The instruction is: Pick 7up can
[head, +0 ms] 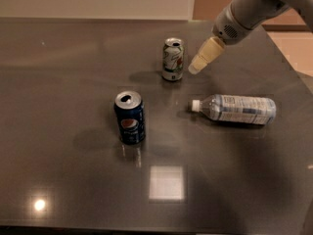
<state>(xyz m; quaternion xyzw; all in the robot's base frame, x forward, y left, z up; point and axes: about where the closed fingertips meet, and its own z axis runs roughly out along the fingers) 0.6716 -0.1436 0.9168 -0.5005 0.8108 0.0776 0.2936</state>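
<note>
7up can [173, 59] upright on dark table [73, 82], far middle. Gripper [195, 67] just right of can, level with its upper half, cream tip angled down-left toward it, narrow gap between, not touching. Whether gripper is open or closed: cannot tell. Blue Pepsi can [130, 118] upright, nearer, left of centre. Clear water bottle [234, 109] lying on side at right, cap pointing left.
</note>
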